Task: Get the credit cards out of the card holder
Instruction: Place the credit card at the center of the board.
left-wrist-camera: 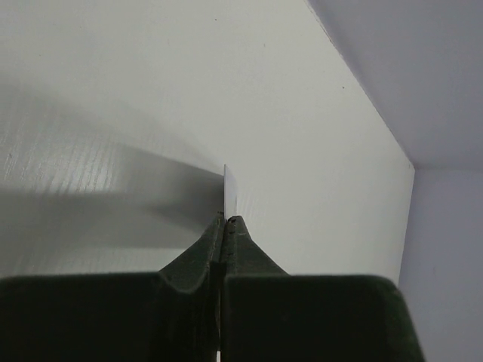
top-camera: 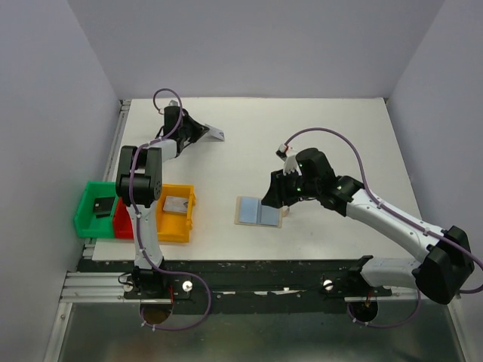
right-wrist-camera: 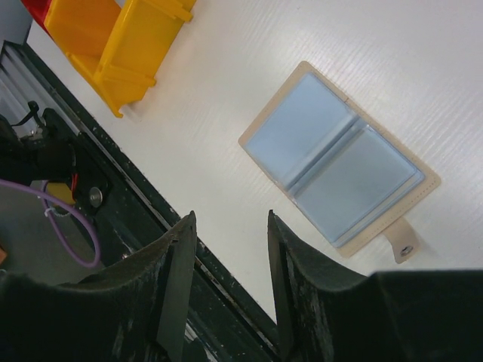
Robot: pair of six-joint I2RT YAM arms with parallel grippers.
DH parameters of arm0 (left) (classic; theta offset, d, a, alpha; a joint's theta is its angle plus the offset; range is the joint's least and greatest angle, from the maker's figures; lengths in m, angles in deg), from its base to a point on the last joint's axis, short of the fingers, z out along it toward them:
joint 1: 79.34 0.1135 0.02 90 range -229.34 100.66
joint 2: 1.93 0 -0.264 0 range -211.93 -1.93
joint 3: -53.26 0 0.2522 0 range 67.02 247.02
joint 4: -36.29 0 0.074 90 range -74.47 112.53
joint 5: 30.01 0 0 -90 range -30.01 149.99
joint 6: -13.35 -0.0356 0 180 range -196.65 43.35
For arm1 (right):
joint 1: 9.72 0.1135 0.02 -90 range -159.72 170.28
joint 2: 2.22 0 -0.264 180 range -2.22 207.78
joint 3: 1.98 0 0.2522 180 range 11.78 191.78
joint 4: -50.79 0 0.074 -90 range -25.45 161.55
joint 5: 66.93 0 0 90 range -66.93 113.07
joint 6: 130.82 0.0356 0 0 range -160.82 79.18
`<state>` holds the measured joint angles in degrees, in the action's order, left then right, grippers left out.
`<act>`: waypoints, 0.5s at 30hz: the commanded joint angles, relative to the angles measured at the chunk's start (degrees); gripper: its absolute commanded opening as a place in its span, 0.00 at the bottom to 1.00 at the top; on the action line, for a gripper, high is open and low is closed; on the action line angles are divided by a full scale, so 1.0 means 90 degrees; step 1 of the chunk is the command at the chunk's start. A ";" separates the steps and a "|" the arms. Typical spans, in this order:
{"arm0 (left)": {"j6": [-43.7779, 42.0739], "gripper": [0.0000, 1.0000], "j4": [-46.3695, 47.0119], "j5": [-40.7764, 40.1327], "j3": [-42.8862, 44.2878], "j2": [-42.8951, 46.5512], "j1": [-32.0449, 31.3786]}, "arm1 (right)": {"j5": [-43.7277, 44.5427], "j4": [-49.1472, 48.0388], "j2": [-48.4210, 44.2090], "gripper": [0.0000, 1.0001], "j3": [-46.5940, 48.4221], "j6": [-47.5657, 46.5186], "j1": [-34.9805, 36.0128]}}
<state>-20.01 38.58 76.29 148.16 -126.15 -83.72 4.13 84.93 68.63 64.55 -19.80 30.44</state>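
Left wrist view: silvery-white credit card (left-wrist-camera: 231, 192) is pinched edge-on in closed left end effector (left-wrist-camera: 229, 221). Right end effector (right-wrist-camera: 231, 222) is held part-open, empty, near the unfolded card holder (right-wrist-camera: 332, 166).

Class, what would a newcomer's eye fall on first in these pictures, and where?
The open card holder lies flat on the white table, centre, light-blue panels up, the right claw open close by. Far back on the left, the left claw is shut on a thin silvery card. Green, red and yellow bins brighten the near-left edge.
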 commanded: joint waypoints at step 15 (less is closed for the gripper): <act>-0.0210 0.47 -0.0318 0.0172 -0.0051 0.0092 0.0350 | 0.0004 0.0010 0.0048 0.50 0.0123 0.0077 -0.0009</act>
<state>-20.90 37.77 77.16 148.10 -126.37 -81.73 4.13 84.93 69.24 64.70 -19.67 30.44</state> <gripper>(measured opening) 0.441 0.500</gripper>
